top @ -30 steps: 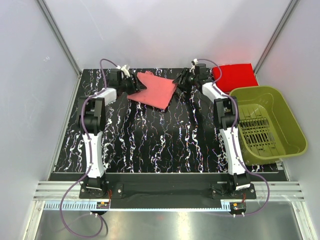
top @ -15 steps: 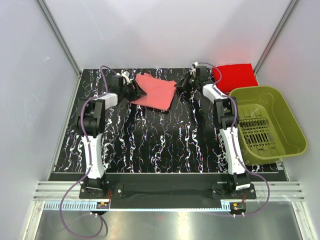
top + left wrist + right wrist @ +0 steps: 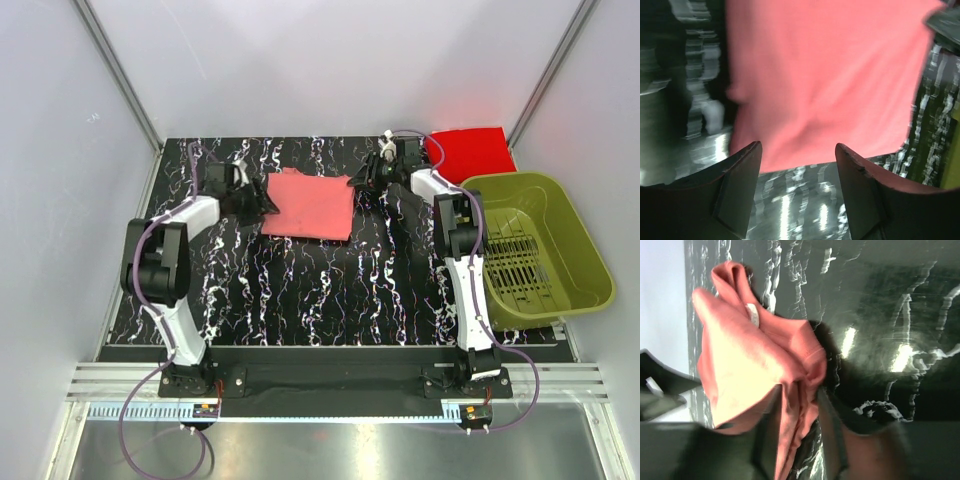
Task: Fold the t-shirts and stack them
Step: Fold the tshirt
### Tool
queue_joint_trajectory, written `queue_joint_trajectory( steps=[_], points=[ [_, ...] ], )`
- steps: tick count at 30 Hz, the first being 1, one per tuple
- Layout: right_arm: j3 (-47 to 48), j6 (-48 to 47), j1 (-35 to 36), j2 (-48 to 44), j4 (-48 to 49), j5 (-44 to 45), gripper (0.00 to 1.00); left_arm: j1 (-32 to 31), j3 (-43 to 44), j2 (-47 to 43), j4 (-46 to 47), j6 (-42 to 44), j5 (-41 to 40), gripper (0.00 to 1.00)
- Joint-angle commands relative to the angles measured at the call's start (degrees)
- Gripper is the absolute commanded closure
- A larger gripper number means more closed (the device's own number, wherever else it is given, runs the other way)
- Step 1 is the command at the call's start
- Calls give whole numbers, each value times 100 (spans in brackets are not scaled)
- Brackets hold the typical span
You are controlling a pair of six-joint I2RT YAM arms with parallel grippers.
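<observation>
salmon shirt (image 3: 308, 205) has dropped flat at twelve o'clock, fold laid; my left gripper (image 3: 257, 201) hangs released, my right gripper (image 3: 360, 181) is letting go of its edge.

salmon-pink t-shirt (image 3: 830, 80) blurred, cut off above

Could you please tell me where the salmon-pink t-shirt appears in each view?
Top external: salmon-pink t-shirt at far centre of the black marbled tabletop.
Left wrist: the shirt fills the upper middle, beyond the fingers.
Right wrist: the shirt bunched left of centre, running between the fingers.
Shared landmark: that tabletop.
</observation>
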Motion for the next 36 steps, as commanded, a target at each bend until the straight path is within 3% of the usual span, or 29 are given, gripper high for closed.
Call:
queue_joint_trajectory(
  steps=[1,3,11,17,31,36],
  points=[
    [78,-456,-31,-416,-502,-232,52,377,-343,-431,-406,437,-159,34],
    [69,-587,-31,-452,-530,-302,38,412,-572,-511,-247,446,-54,34],
    [517,-843,-31,-189,-670,-556,25,369,-547,-362,87,490,650,39],
    [896,-729,-22,110,-680,-742,25,395,-327,76,122,631,500,43],
    [1221,-500,13,576,-539,-874,33,518,51,631,342,1079,1168,40],
    [1247,-491,13,646,-547,-768,35,527,165,667,61,1219,1248,49]
  ],
)
